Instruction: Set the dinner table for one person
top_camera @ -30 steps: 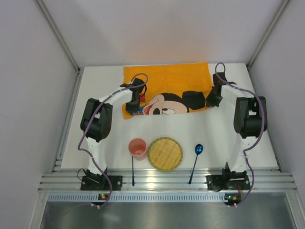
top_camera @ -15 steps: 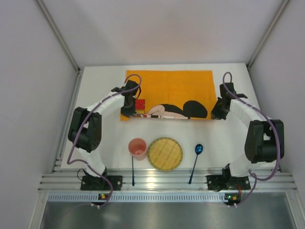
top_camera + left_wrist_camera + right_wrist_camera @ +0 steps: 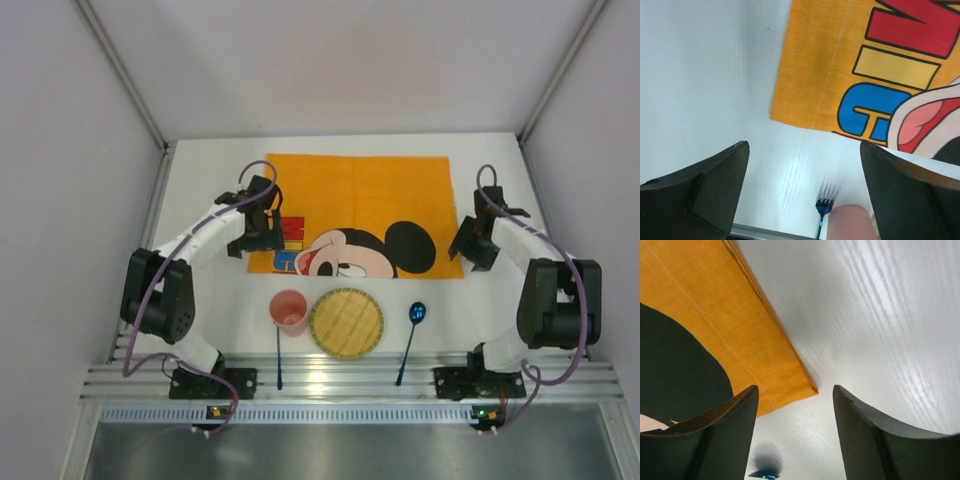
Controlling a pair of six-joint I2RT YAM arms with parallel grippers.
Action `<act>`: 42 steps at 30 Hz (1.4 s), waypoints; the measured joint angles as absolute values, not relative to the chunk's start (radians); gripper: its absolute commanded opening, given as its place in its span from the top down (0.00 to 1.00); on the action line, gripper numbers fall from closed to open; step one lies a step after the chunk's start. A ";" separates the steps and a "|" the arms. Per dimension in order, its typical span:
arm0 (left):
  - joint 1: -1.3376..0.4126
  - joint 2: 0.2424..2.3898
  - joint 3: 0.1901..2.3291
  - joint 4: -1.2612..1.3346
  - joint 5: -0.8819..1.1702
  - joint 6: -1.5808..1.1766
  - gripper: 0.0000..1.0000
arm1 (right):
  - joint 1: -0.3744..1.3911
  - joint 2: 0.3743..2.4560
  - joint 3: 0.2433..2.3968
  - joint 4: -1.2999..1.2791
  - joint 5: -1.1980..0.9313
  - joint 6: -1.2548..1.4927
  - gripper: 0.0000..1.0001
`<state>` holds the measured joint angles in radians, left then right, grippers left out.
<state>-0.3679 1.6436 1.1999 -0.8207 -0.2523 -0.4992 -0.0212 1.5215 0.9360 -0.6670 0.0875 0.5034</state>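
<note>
**Mat down, dishes next.**
The left gripper (image 3: 804, 147) and right gripper (image 3: 795, 390) both gape wide and empty above the near corners of the mat (image 3: 355, 215), which lies on the far half of the white table (image 3: 200, 180). Laying the mat looks done (it lies flat); next, I'd guess, a reach back for the plate (image 3: 346, 322). One each: mat, plate, cup (image 3: 289, 310), spoon (image 3: 416, 313), fork (image 3: 279, 355).
</note>
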 measured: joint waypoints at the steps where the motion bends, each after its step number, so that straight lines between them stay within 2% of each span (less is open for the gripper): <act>1: -0.371 1.626 1.200 -0.826 -0.257 -0.512 0.02 | -0.032 1.526 0.957 -0.675 0.091 0.496 0.36; 2: -0.375 1.609 1.200 -0.831 -0.262 -0.524 0.02 | -0.037 1.527 0.974 -0.682 0.088 0.491 0.31; 5: -0.385 1.561 1.200 -0.850 -0.276 -0.545 0.02 | -0.038 1.509 1.019 -0.683 0.052 0.490 0.30; 9: -0.389 1.512 1.200 -0.867 -0.295 -0.568 0.02 | 0.021 1.404 1.024 -0.678 -0.107 0.486 0.26; 18: -0.388 1.495 1.159 -0.863 -0.307 -0.596 0.02 | 0.542 1.349 1.163 -0.651 -0.369 0.475 0.22; 25: -0.384 1.506 1.137 -0.825 -0.300 -0.619 0.02 | 0.723 1.536 1.299 -0.652 -0.379 0.481 0.26; 32: -0.366 1.513 1.028 -0.773 -0.271 -0.639 0.02 | 0.871 1.731 1.378 -0.733 -0.339 0.456 0.27; 42: -0.262 1.512 0.944 -0.725 -0.208 -0.632 0.02 | 0.938 1.765 1.494 -0.775 -0.302 0.433 0.28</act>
<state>-0.2623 1.5116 0.9440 -0.7250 -0.2081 -0.6315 0.9382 1.7653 1.4940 -0.7750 -0.3019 0.4332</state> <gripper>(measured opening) 0.982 0.721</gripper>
